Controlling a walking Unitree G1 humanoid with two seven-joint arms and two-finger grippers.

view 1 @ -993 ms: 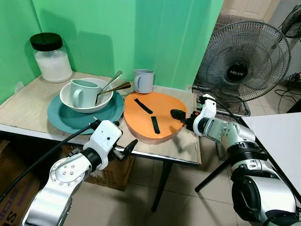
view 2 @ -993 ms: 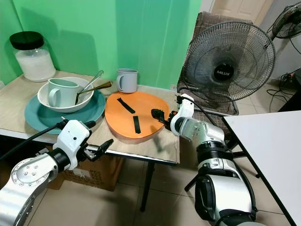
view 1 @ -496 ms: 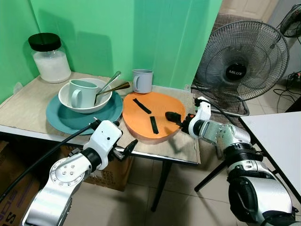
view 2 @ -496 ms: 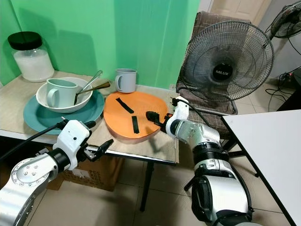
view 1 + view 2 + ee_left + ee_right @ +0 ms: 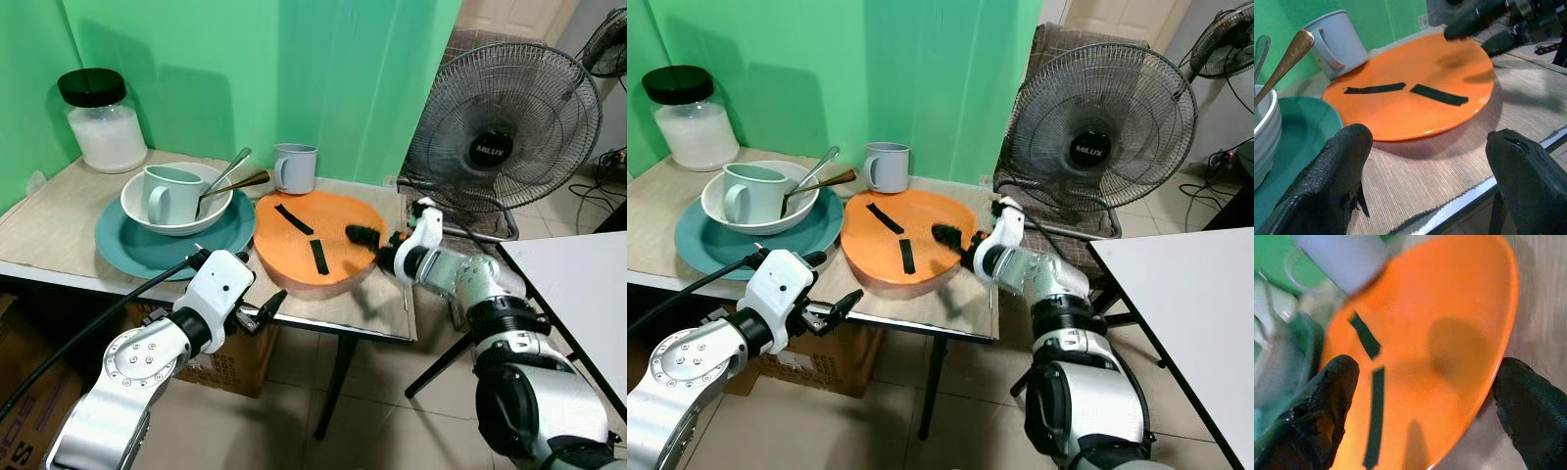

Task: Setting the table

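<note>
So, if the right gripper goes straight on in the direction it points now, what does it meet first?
Most likely the orange plate. The right gripper is open, with one finger above the plate's near rim and the other beside it. The exact height is unclear, so it might instead slide over the plate toward the grey mug.

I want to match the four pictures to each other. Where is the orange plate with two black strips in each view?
Left eye: orange plate at table centre.
Right eye: centre, beside the teal plate.
Left wrist: beyond the open left pincer, middle.
Right wrist: between the open right pincer's fingertips.
Shared landmark: grey mug behind it.
</note>
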